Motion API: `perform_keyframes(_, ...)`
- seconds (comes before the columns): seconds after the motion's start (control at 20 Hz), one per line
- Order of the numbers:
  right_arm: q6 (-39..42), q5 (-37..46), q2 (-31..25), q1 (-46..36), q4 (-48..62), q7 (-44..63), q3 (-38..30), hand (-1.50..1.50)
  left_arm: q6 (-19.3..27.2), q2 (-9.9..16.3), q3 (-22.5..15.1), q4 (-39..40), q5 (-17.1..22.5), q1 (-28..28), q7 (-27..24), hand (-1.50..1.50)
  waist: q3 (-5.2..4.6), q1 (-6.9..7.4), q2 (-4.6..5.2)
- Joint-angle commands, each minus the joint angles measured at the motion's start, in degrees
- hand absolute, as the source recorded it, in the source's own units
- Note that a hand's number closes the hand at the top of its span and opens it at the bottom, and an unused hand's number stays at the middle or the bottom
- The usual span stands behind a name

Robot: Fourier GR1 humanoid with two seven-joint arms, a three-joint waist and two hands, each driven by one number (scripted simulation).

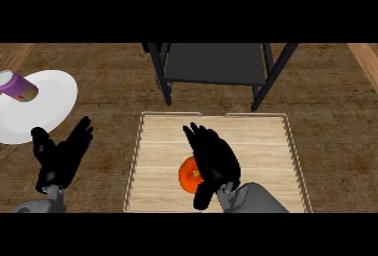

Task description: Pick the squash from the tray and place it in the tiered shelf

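Observation:
An orange squash (189,175) lies on the light wooden tray (258,150), in its lower middle. My right hand (215,160) hovers over the squash with straight fingers pointing away from me, hiding its right part. The thumb reaches down past the squash's lower edge. The dark tiered shelf (214,65) stands just beyond the tray's far edge. My left hand (61,155) rests open to the left of the tray, fingers up.
A white plate (44,107) sits at the far left with a purple can (18,86) standing on its upper left part. The wooden counter (332,100) stretches around the tray and shelf.

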Motion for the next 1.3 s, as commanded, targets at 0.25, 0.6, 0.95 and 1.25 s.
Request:
perform_keyframes(0.25, 8.32, -0.49, 1.21, -2.41, 8.21, -6.61, 3.68, 1.50, 0.64, -2.39, -0.90, 1.23, -1.46, -0.99, 1.73, 0.00, -0.30, 0.59, 0.38)
perform_keyframes(0.6, 6.35, -0.91, 2.11, 0.32, 2.49, -9.18, 4.36, 1.50, -3.34, -0.38, 2.43, 4.18, -0.15, -0.15, -0.45, 0.00, -0.31, 0.01, 0.19)
perform_keyframes(0.95, -10.59, -8.03, 2.14, -7.32, 11.62, 0.50, 4.23, 1.50, -1.91, -2.46, 0.85, 5.30, -2.15, -1.62, -1.00, 0.00, -0.33, 1.73, 0.63)
perform_keyframes(1.25, -26.36, -13.27, 2.16, -19.54, 14.04, 11.65, 8.48, 1.50, -0.82, -4.16, -1.15, 3.76, -3.44, -3.10, 0.40, 0.00, -0.31, 2.44, 0.50)
